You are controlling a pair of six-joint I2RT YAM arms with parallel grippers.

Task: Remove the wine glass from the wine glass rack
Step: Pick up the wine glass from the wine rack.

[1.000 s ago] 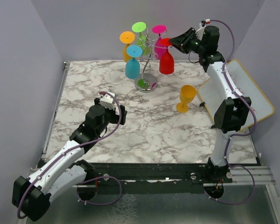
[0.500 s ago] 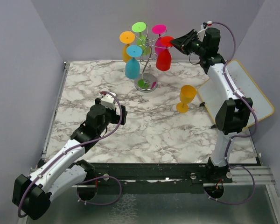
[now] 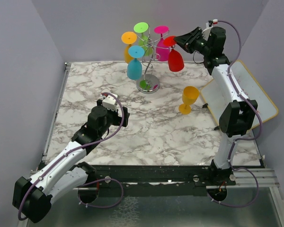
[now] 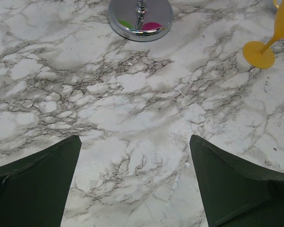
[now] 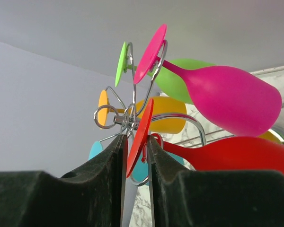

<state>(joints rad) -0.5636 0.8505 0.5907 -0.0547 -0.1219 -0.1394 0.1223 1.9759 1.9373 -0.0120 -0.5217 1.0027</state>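
The wine glass rack (image 3: 150, 59) is a silver wire stand on a round shiny base (image 3: 148, 84) at the back of the marble table. Orange (image 3: 128, 47), green (image 3: 142, 29), pink (image 3: 162, 46) and blue (image 3: 134, 66) glasses hang from it. My right gripper (image 3: 176, 39) is closing on the round foot of the red wine glass (image 3: 175, 60), whose bowl tilts out to the right. In the right wrist view the red foot (image 5: 141, 135) sits between my fingers, its stem beside a wire loop of the rack (image 5: 125, 118). My left gripper (image 3: 114, 101) is open and empty, well above the table.
A yellow-orange glass (image 3: 189, 99) stands upright on the table right of the rack, also in the left wrist view (image 4: 265, 45). A white tray with a yellow rim (image 3: 255, 90) leans at the right edge. The rack base (image 4: 140, 19) lies ahead of my left gripper (image 4: 135, 142).
My right gripper has barely moved and is still at the red foot. The red glass's bowl has swung out to the right, away from the rack. The left arm has not moved.
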